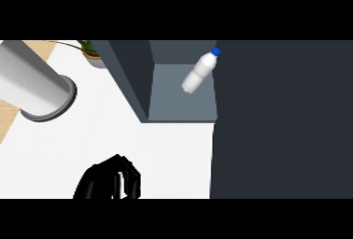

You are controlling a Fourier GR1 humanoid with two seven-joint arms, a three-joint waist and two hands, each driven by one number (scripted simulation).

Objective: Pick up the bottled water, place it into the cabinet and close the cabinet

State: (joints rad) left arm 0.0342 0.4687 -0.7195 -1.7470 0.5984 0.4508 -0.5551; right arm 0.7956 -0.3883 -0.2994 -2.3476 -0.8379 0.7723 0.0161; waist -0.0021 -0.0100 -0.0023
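Observation:
The water bottle [198,72], pale with a blue cap, leans tilted inside the open compartment of the dark grey cabinet [131,79], its cap toward the far right. No hand touches it. A broad dark panel [283,121], apparently the cabinet door, fills the right side of the view and borders the compartment. My left hand [110,179] shows at the lower edge over the white counter, well in front of the cabinet, fingers relaxed and holding nothing. My right hand is out of sight.
A large grey cylinder [34,86] with a dark rim crosses the upper left corner. A potted plant [89,50] stands at the back beside the cabinet. The white counter [165,154] stretches between my hand and the cabinet; a wooden strip [8,123] runs along the left.

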